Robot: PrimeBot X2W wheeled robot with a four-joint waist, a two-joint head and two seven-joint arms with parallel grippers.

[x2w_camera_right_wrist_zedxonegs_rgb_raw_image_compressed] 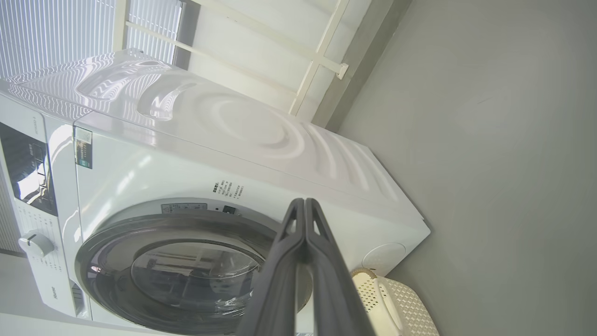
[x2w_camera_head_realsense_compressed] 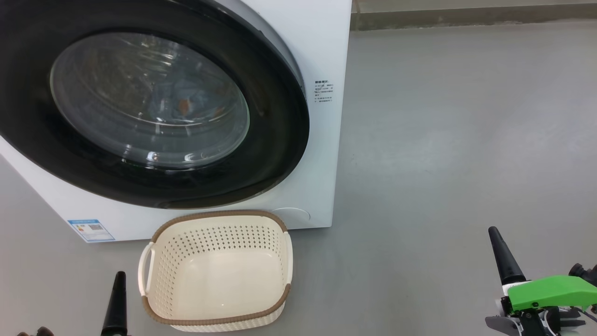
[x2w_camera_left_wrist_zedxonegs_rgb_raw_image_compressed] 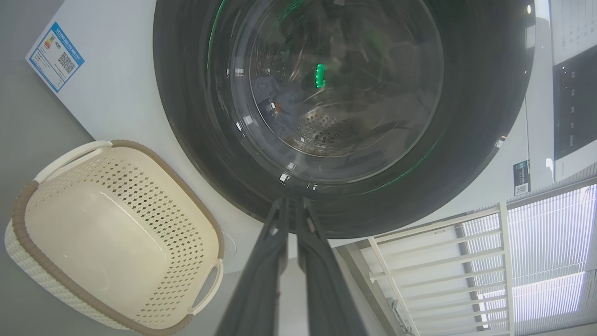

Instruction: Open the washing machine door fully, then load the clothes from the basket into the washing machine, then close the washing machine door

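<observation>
The white washing machine (x2w_camera_head_realsense_compressed: 322, 46) fills the upper left of the head view. Its door (x2w_camera_head_realsense_compressed: 275, 140), black-rimmed with a glass bowl, sits flush against the front. Behind the glass lie the clothes (x2w_camera_head_realsense_compressed: 186, 100), light blue with orange marks. On the floor just in front stands the cream basket (x2w_camera_head_realsense_compressed: 214, 213) with nothing in it. My left gripper (x2w_camera_head_realsense_compressed: 120, 275) is shut and empty, left of the basket. My right gripper (x2w_camera_head_realsense_compressed: 492, 231) is shut and empty, far to the right. In the left wrist view the left gripper (x2w_camera_left_wrist_zedxonegs_rgb_raw_image_compressed: 291, 203) points at the door (x2w_camera_left_wrist_zedxonegs_rgb_raw_image_compressed: 466, 140), with the basket (x2w_camera_left_wrist_zedxonegs_rgb_raw_image_compressed: 28, 233) at the lower left. The right gripper (x2w_camera_right_wrist_zedxonegs_rgb_raw_image_compressed: 304, 203) points at the machine (x2w_camera_right_wrist_zedxonegs_rgb_raw_image_compressed: 233, 140).
Grey floor spreads to the right of the machine. A blue label sticker (x2w_camera_head_realsense_compressed: 91, 230) marks the machine's lower left front. A white railing (x2w_camera_left_wrist_zedxonegs_rgb_raw_image_compressed: 443, 261) and a window stand beside the machine, whose control panel (x2w_camera_right_wrist_zedxonegs_rgb_raw_image_compressed: 28, 168) and knob sit on its upper front.
</observation>
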